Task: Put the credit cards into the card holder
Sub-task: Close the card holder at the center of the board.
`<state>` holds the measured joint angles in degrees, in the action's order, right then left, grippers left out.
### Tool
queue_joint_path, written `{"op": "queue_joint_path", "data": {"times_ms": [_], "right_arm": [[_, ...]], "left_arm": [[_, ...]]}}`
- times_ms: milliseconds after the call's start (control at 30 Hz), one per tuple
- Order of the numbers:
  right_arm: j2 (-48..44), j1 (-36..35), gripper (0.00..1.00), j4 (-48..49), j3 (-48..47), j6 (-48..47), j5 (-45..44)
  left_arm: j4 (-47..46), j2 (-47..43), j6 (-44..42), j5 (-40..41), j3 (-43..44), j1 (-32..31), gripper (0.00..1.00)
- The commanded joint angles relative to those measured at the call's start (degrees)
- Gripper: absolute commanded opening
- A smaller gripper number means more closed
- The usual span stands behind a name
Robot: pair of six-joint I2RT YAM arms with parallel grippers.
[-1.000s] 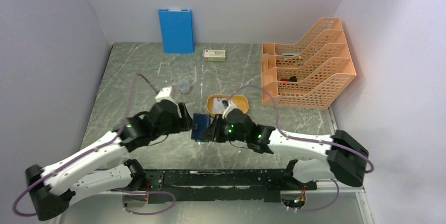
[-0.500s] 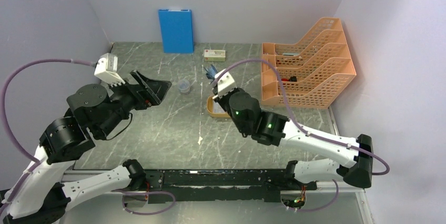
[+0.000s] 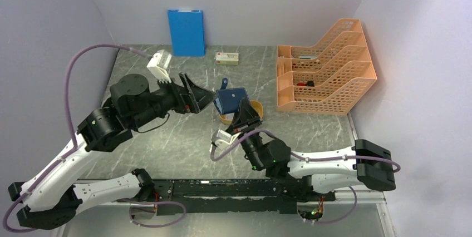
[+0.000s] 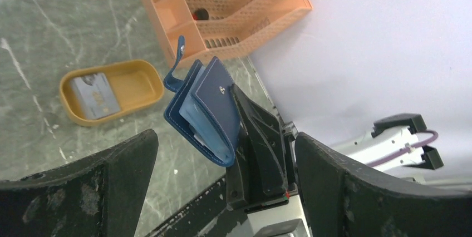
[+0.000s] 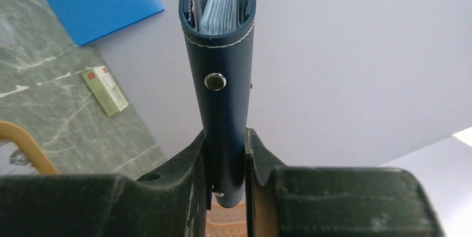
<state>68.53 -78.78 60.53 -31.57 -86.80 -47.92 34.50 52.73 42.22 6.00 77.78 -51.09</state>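
**Card Holder Raised; Left Jaws Spread**

You see the right gripper [image 5: 225, 156] pinching the card holder [image 3: 232, 99] by its lower edge. It is tilted above the orange tray [image 3: 257, 107], sleeve edges toward the left gripper. The left gripper [image 3: 207, 100], fingers spread wide, hangs just beside it without touching. The credit cards [image 4: 97, 93] lie in the tray. Bare table [image 3: 167, 137] lies to the left. A second ago the holder was held lower above the table.

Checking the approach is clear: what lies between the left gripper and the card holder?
Nothing: the top view shows only bare air between the open left gripper and the card holder, held aloft by the right gripper.
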Motion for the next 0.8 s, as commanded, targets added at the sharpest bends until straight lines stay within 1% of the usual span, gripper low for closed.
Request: {"op": "queue_joint_path", "data": {"times_ms": [0,67,133,233,300,433,467,567,767], "right_arm": [[-2.36,-2.11,0.0,14.92,3.21,-12.24,3.13],[-2.63,-2.83,0.0,15.08,3.36,-13.31,3.1],[-2.87,-3.24,0.0,15.05,3.36,-13.92,3.16],[-2.19,-3.93,0.0,15.49,3.24,-14.64,3.72],[-1.23,-4.44,0.0,16.38,2.9,-15.19,4.15],[0.46,-5.25,0.0,17.8,2.19,-15.89,4.5],[0.6,-5.36,0.0,17.84,2.14,-15.87,4.55],[0.51,-5.46,0.0,17.53,2.21,-15.59,4.35],[-0.16,-5.46,0.0,16.99,2.28,-15.15,3.89]], "left_arm": [[-1.68,1.55,1.61,-8.03,-0.72,0.21,0.97],[3.74,2.99,1.32,-6.44,1.22,0.24,0.97],[6.19,3.04,1.92,-6.09,1.18,0.25,0.97],[1.54,1.65,3.85,-6.42,-2.15,0.27,0.97],[-1.36,2.02,5.09,-8.71,-3.13,0.28,0.97],[-0.97,5.47,5.77,-11.79,-2.36,0.27,0.97],[-1.23,5.99,6.03,-12.54,-2.48,0.23,0.95],[-3.29,5.54,7.32,-13.72,-4.61,0.26,0.86],[-6.18,4.75,9.37,-15.21,-8.92,0.21,0.64]]}}
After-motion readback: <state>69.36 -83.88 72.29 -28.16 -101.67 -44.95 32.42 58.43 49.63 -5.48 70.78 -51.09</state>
